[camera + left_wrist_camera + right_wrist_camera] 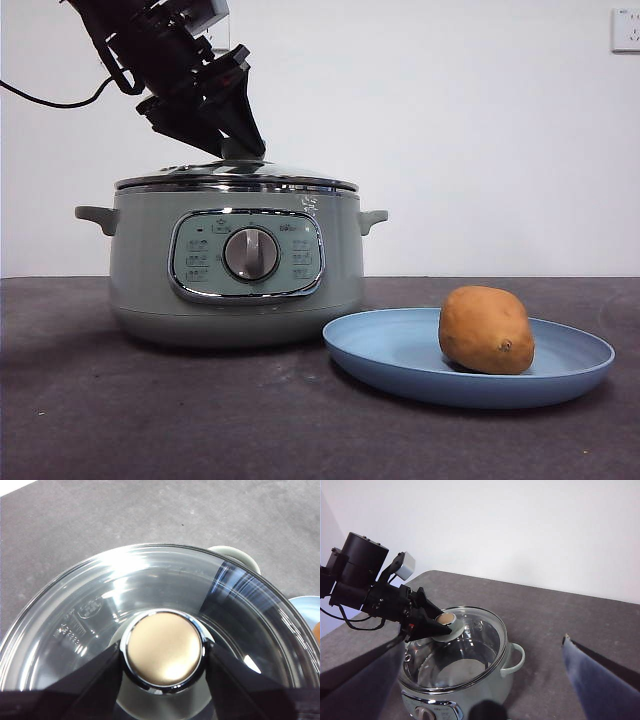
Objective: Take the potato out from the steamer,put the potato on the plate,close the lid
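Observation:
The pale green steamer (140, 270) stands on the dark table with the glass lid (300, 182) resting flat on its rim. My left gripper (236, 150) comes down from the upper left and is shut on the lid's round knob (164, 649), one jaw on each side. The golden-brown potato (486, 330) lies on the blue plate (395, 350), to the right of the steamer. My right gripper (484, 639) is open and empty, high above the table, looking down on the steamer (485, 685) and the left gripper (437, 625).
A black cable (50, 100) hangs from the left arm at the upper left. A white wall socket (626, 28) is on the back wall at the upper right. A steamer handle (372, 218) points toward the plate.

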Robot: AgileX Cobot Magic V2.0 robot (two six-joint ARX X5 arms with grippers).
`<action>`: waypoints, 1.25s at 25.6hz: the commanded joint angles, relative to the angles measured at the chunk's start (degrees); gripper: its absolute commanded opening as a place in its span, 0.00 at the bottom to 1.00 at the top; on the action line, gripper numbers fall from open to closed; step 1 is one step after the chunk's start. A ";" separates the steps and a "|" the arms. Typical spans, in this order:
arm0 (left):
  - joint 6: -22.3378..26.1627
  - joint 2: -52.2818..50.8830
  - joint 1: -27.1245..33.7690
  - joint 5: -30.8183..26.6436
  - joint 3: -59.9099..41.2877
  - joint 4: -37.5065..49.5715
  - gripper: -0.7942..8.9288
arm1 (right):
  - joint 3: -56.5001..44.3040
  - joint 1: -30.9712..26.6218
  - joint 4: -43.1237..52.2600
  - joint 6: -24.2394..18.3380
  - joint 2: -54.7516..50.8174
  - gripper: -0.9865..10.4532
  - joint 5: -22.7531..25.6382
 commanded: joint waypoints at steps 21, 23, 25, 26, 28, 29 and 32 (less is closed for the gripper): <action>-0.26 -0.04 0.00 0.44 0.96 -1.33 0.63 | -0.04 0.09 -0.83 0.48 0.02 0.64 -0.07; -0.39 -0.17 0.04 0.44 1.55 -1.38 0.63 | -0.04 0.09 -1.55 0.48 0.02 0.64 -0.07; -0.42 -0.37 0.04 0.42 2.56 -2.16 0.63 | -0.04 0.09 -2.23 0.48 0.11 0.64 -0.09; -0.42 -0.57 0.04 0.39 3.21 -2.95 0.63 | -0.04 0.09 -2.64 0.48 0.15 0.64 -0.11; -0.39 -1.07 0.04 0.42 4.83 -5.14 0.63 | -0.04 0.11 -3.56 0.50 0.17 0.64 -0.33; -0.39 -1.40 0.04 0.39 5.75 -6.43 0.63 | -0.04 0.13 -3.98 0.50 0.17 0.64 -0.39; -0.39 -2.62 0.04 1.01 9.64 -11.72 0.63 | -0.04 0.13 -5.27 0.48 0.17 0.64 -0.48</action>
